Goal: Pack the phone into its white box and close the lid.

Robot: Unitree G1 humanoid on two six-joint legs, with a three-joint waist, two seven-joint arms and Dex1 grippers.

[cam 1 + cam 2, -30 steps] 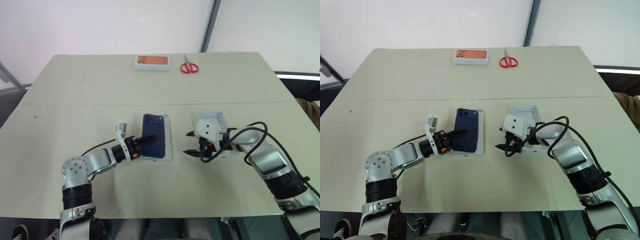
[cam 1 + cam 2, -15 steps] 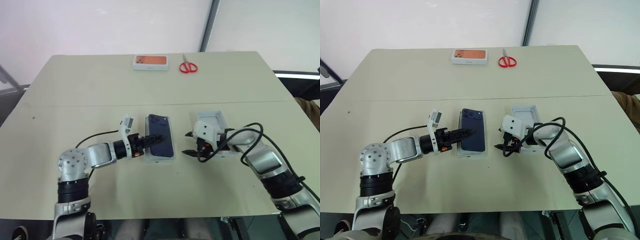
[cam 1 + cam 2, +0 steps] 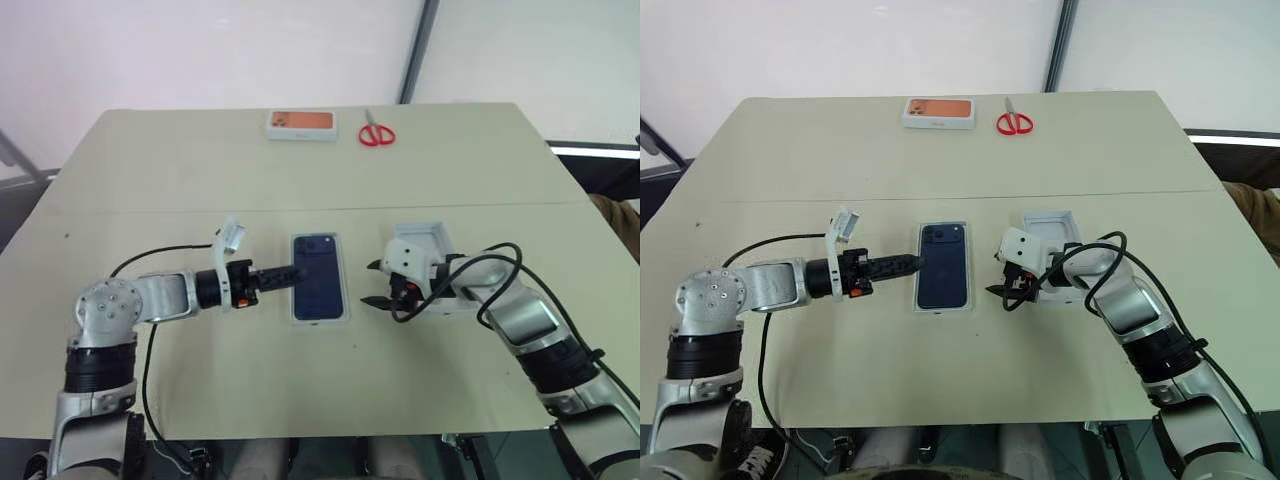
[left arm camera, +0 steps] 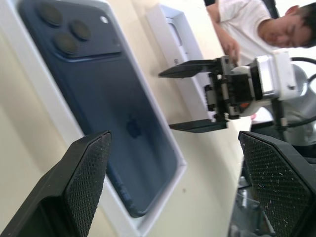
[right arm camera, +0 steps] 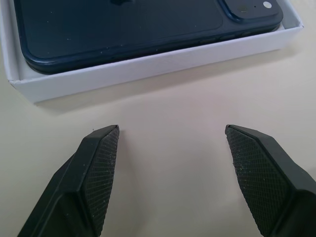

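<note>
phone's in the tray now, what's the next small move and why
Probably swing the right tool back onto the lid just behind it. The phone lies flat in the white box, both tools are open and empty, and the lid is still off.

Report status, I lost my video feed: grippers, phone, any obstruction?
Left gripper open, empty, beside the phone. Right gripper open, empty. Phone in the white box; lid off. Nothing blocking.

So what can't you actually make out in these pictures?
- The lid: in the eye views the right arm covers its near part; any print is unseen.
- The phone: the right wrist view's top edge cuts off most of it.
- The orange-pictured box: too small for its lettering to be read.
</note>
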